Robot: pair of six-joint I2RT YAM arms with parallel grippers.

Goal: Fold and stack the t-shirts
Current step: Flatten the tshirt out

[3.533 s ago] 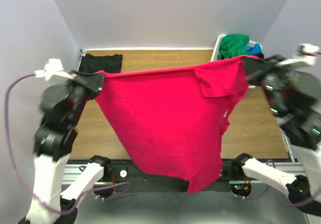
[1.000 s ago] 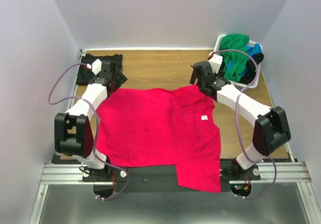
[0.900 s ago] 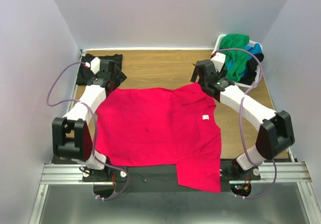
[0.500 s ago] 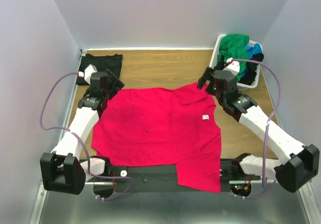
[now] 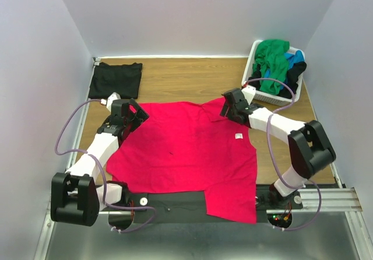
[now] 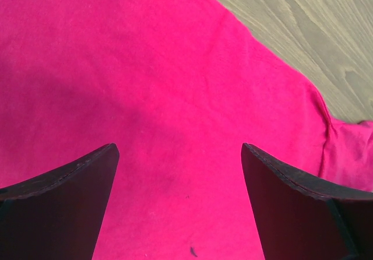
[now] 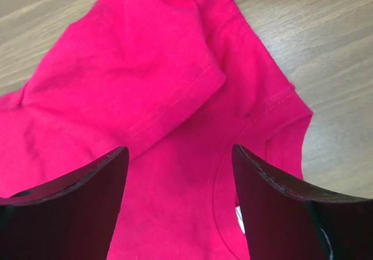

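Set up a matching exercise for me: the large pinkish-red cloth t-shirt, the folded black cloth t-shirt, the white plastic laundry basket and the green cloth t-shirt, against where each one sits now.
Things
1. large pinkish-red cloth t-shirt
2. folded black cloth t-shirt
3. white plastic laundry basket
4. green cloth t-shirt

Places
A. far left corner of the table
B. heaped on top inside the basket
C. spread out in the middle, near hem hanging past the table's front edge
D. far right corner of the table

Pairs: 1-C, 2-A, 3-D, 4-B
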